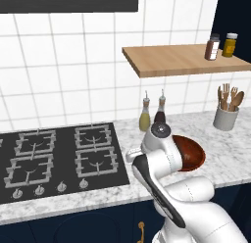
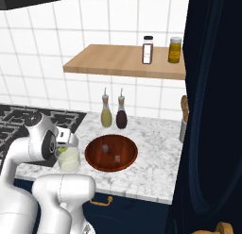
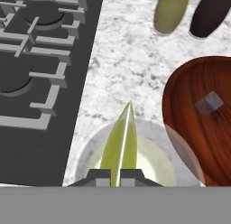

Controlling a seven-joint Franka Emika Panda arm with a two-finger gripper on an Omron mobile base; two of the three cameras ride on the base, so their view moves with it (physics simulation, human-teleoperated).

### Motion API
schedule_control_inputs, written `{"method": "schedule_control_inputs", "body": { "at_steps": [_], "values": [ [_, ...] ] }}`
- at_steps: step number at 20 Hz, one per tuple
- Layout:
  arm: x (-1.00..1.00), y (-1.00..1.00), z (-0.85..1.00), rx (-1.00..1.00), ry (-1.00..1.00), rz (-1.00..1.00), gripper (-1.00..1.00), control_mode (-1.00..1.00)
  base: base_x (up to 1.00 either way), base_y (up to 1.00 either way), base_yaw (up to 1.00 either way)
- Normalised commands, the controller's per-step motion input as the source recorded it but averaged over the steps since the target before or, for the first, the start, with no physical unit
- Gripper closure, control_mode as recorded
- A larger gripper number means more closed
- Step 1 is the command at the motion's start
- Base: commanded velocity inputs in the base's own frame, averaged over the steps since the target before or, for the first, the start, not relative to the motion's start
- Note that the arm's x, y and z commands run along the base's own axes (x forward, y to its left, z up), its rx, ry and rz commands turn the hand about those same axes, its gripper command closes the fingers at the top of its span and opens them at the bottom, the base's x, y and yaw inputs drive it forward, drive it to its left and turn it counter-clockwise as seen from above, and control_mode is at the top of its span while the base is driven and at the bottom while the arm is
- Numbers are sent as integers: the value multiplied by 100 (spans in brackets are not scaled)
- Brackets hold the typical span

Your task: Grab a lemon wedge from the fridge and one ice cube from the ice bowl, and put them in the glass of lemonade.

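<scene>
In your hand view the robot's two dark fingers [image 3: 115, 177] sit pinched almost fully together on the base of the slim yellow-green lemon wedge [image 3: 121, 146], which stands up from them toward twelve o'clock with a pale edge running along its middle. Directly beneath the wedge you see the short clear glass tumbler of pale yellowish lemonade [image 3: 153, 162], its round rim ringing the fingers from nine o'clock round to three o'clock, so the wedge is held over the liquid; you cannot tell whether it touches it. At three o'clock from the glass lies the wide, shallow reddish-brown wooden bowl [image 3: 198, 123], its rim just beside the tumbler's, with a small pale grey ice cube [image 3: 209, 102] resting on its floor. In your right base view the same bowl [image 2: 97, 160] holds two pale cubes, one [image 2: 107, 147] nearer the wall and another [image 2: 117, 157] nearer the front edge, and the tumbler [image 2: 68, 160] stands at nine o'clock from it on the white marbled desk [image 2: 151, 153]. At nine o'clock in the hand view runs the black gas hob with grey grates [image 3: 31, 60]. At twelve o'clock from the bowl stand a slim olive-yellow oil bottle [image 2: 106, 115] and a slim dark brown sauce bottle [image 2: 121, 117], side by side near the white tiled wall. In your left base view a grey utensil crock with wooden spoons [image 1: 226, 114] stands on the desk well apart, at two o'clock from the bowl [image 1: 193, 156].
</scene>
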Motion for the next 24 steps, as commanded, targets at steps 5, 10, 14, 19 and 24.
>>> {"method": "schedule_control_inputs", "body": {
  "at_steps": [5,10,14,19,24],
  "values": [
    [8,-1,-26,0,-5,0,100,-100,0,0,0],
    [23,-19,-34,0,-10,0,100,-100,0,0,0],
    [4,-46,-38,0,-8,0,100,-100,0,0,0],
    [0,-26,-41,0,-2,0,100,-100,0,0,0],
    [0,-19,-52,0,-3,0,100,-100,0,0,0]
  ]
}}
